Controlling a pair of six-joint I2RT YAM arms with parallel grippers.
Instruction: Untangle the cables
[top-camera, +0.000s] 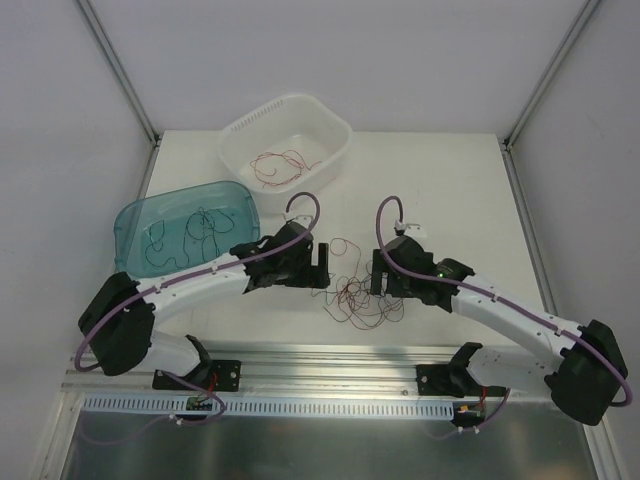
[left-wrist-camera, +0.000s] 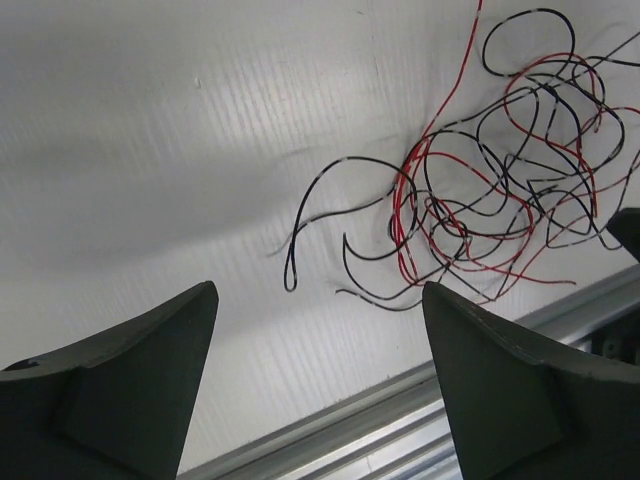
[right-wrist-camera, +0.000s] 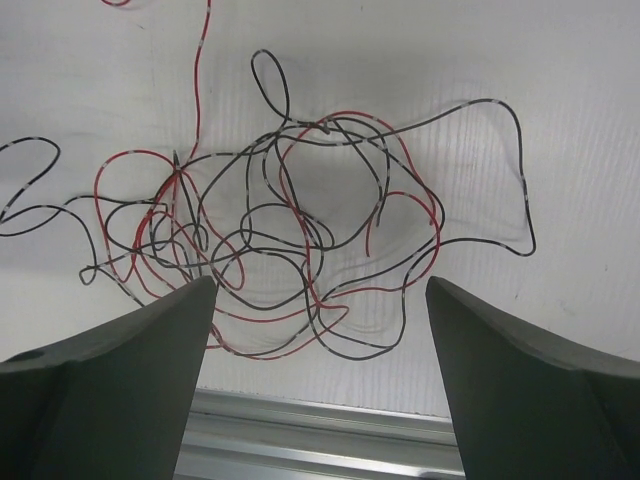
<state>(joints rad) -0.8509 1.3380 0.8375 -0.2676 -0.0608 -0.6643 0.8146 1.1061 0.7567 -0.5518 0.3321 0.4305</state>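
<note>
We are looking past our left gripper (top-camera: 318, 262) (left-wrist-camera: 320, 300) at two containers: one teal bin (top-camera: 130, 215) holding black wires (top-camera: 195, 230), and one white basket (top-camera: 335, 160) holding red wires (top-camera: 285, 165). That gripper is hanging wide open and empty. The cables (top-camera: 360, 295) (left-wrist-camera: 490, 190) (right-wrist-camera: 290, 230), one red-and-black clump, are lying on the desk (top-camera: 450, 200) just to its right. Our right gripper (top-camera: 378, 272) (right-wrist-camera: 320, 290), also spread wide and empty, is facing the clump.

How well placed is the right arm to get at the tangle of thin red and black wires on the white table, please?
Probably yes: its open end effector points straight at the tangle of thin red and black wires, and nothing lies between them.
</note>
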